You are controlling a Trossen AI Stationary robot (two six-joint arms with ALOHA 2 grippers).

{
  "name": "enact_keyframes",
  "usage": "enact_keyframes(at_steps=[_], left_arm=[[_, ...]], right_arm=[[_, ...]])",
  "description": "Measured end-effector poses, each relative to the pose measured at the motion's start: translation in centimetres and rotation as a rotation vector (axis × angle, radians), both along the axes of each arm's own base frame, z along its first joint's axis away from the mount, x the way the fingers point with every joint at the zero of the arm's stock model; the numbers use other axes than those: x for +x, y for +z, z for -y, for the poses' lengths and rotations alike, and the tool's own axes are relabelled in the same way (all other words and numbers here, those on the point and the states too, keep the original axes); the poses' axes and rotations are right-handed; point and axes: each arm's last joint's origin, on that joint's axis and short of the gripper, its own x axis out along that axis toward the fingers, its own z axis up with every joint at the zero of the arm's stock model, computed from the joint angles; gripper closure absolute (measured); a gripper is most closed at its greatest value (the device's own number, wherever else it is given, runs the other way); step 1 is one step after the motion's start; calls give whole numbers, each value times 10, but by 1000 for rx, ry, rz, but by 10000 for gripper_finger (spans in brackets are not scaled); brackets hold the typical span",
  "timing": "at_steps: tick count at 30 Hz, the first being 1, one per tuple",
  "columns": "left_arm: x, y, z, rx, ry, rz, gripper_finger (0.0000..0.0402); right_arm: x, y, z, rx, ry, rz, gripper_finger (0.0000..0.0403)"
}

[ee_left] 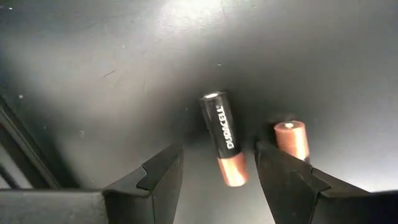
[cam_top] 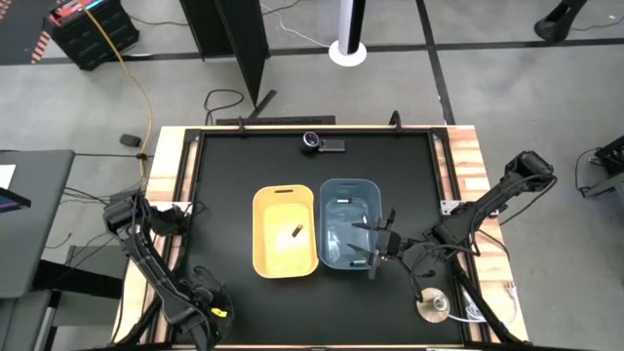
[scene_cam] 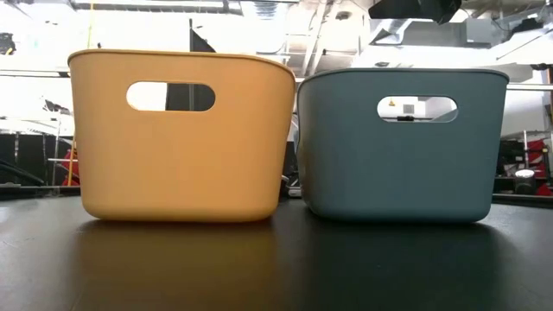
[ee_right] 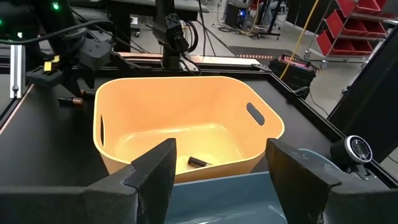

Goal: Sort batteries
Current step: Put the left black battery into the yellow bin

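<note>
In the left wrist view my left gripper is open, low over the black table near its near-left corner. A black-and-copper battery lies flat on the table between the fingers, touching neither. A second battery lies just outside one finger. My right gripper is open, hovering over the blue bin's right rim, holding nothing. The yellow bin holds one dark battery on its floor. Pale batteries lie in the blue bin.
The two bins stand side by side mid-table. A round silver disc lies near the near-right corner. A small camera unit sits at the far edge. Raised rails run along the table's sides.
</note>
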Motion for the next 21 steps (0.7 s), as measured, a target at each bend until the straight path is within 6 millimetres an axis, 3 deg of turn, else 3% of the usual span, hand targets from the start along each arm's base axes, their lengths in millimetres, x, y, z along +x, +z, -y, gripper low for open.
enact_keyframes(at_steps=[8,18,21], left_arm=[[-3,-13,-7,-5,12,9,223],[-4,-16,-9,6,5,2,347],[-4,-16,-9,11,3,-1,363]], right_arm=[[0,0,0,1,0,1,139],[0,0,0,0,0,0,139],[0,0,0,0,0,0,139]])
